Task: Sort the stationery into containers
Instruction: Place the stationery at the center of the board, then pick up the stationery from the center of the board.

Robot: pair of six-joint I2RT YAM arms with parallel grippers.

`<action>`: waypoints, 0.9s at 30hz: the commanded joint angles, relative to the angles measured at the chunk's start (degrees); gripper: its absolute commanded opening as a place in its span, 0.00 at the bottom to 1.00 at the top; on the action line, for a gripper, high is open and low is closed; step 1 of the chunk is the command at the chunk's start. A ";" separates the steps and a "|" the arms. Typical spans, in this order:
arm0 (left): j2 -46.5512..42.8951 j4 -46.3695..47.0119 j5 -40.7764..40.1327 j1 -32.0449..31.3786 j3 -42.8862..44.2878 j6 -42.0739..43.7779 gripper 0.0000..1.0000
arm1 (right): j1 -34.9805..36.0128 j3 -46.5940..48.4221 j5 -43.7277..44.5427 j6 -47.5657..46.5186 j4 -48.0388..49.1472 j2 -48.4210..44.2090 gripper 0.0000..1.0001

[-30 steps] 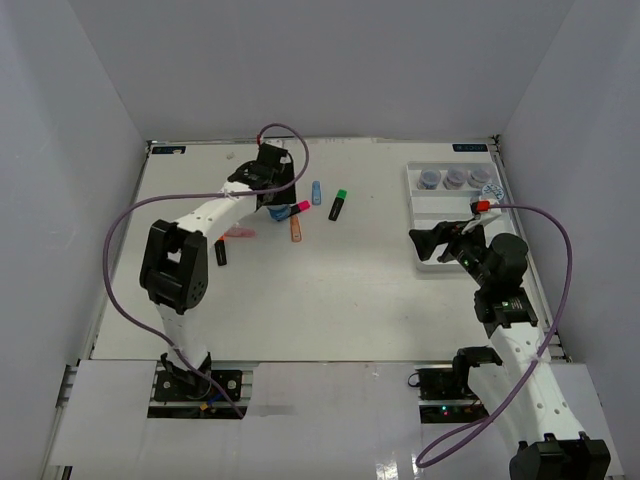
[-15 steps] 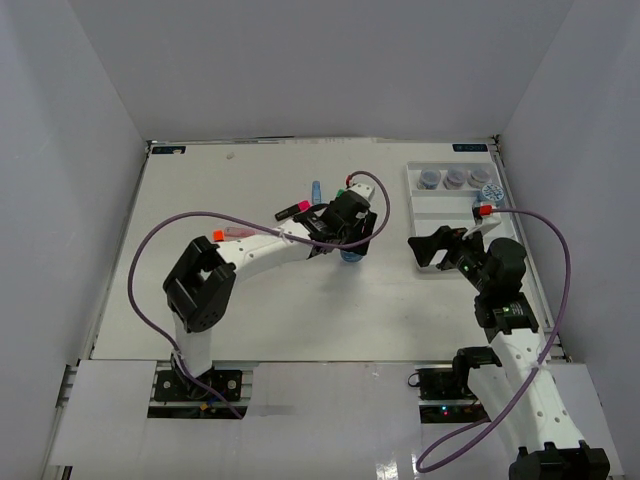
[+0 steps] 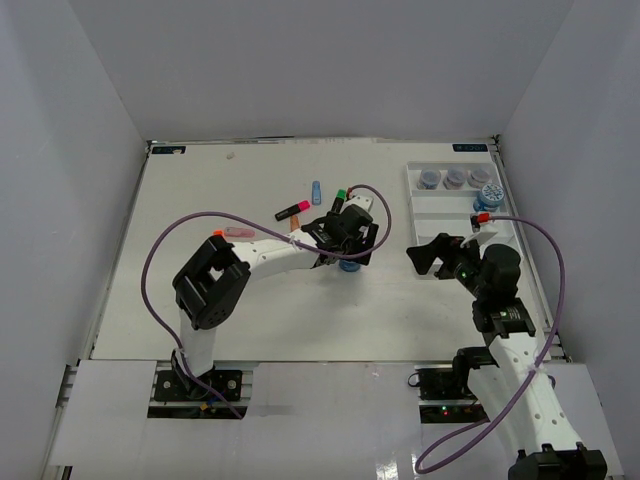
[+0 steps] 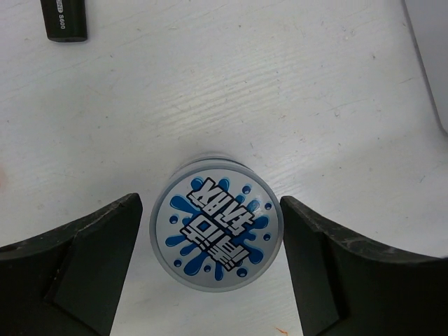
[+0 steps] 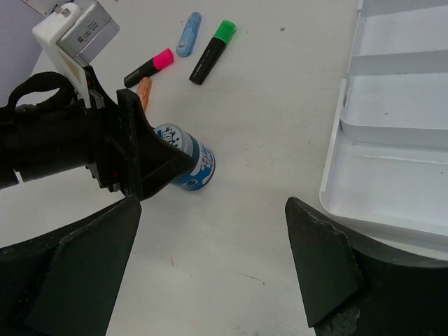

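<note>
A blue-patterned jar [image 4: 217, 241] stands upright on the table between the fingers of my left gripper [image 4: 210, 213], with a narrow gap on each side, so the jaws are open. From above, that jar [image 3: 351, 265] sits mid-table under the left gripper [image 3: 346, 248]. My right gripper [image 5: 210, 231] hovers open and empty, to the right of the jar [image 5: 190, 165] and beside the white tray [image 5: 392, 140]. Highlighters lie beyond: pink-capped [image 5: 149, 68], pastel blue [image 5: 189, 33], green-capped [image 5: 212, 50], orange [image 5: 145, 91].
The tray [image 3: 440, 205] at the right holds three grey-lidded jars [image 3: 455, 177] in its far section, with a blue-patterned one [image 3: 489, 192] just in front of the rightmost. A pastel pink highlighter [image 3: 238, 232] lies left of the left arm. A black marker end [image 4: 66, 21] shows near the jar.
My left arm swung from the far left to mid-table with the blue jar, lowered it onto the table and widened its jaws off it. The right gripper drifted slightly nearer.
</note>
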 commanded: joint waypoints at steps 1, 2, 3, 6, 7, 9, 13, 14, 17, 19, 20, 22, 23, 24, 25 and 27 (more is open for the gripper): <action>-2.02 3.26 -1.47 -0.31 -0.41 -1.47 0.91 | 0.79 -1.35 -3.50 -0.05 5.53 -1.30 0.90; -2.37 3.17 -1.64 -0.31 -0.50 -1.65 0.97 | 1.31 -2.31 -3.42 0.30 7.46 -1.65 0.90; -2.72 3.17 -1.56 -0.31 -0.67 -1.82 0.98 | 1.40 -2.93 -3.16 1.00 8.35 -2.01 0.90; -4.12 3.09 -1.73 -0.31 -1.28 -2.70 0.98 | 1.58 -4.42 -7.17 2.86 11.25 -3.67 0.90; -5.61 2.91 -2.25 -0.31 -1.37 -2.88 0.98 | 1.58 -5.12 -8.77 3.11 12.74 -4.72 0.90; -7.89 2.30 -3.13 -0.22 -2.07 -3.58 0.98 | 1.58 -8.80 -9.32 6.70 18.87 -6.22 0.90; -16.93 0.54 -6.55 0.30 -3.39 -3.15 0.98 | 1.58 -14.09 -15.10 6.55 26.98 -7.38 0.90; -18.52 -0.07 -7.43 0.91 -3.83 -3.06 0.98 | 1.67 -14.18 -16.07 5.59 27.34 -6.85 0.90; -25.73 -1.92 -8.76 3.37 -7.08 -2.79 0.98 | 2.19 -9.63 -16.00 -0.45 21.39 -2.99 0.90; -31.86 -2.19 -7.54 6.52 -11.10 -2.97 0.98 | 4.72 -3.33 -12.14 -5.30 13.42 1.14 0.90; -33.90 -2.19 -6.83 7.85 -12.61 -3.05 0.98 | 6.22 -1.46 -10.04 -7.15 11.54 2.37 0.90; -37.94 -2.28 -5.43 12.05 -16.99 -2.97 0.98 | 9.39 2.14 -3.01 -10.85 9.43 5.45 0.90; -41.62 -2.71 -4.90 13.39 -18.32 -2.88 0.98 | 12.71 3.12 1.63 -11.56 9.15 6.59 0.90; -43.31 -2.98 -4.89 14.53 -19.56 -2.88 0.98 | 14.31 4.09 3.85 -12.95 8.89 9.13 0.90; -44.81 -3.33 -4.89 16.80 -20.70 -2.71 0.98 | 15.98 5.05 6.05 -13.66 8.71 10.72 0.90; -49.10 -3.68 -5.77 18.58 -24.21 -1.57 0.98 | 20.90 7.87 11.48 -14.90 8.27 16.06 0.90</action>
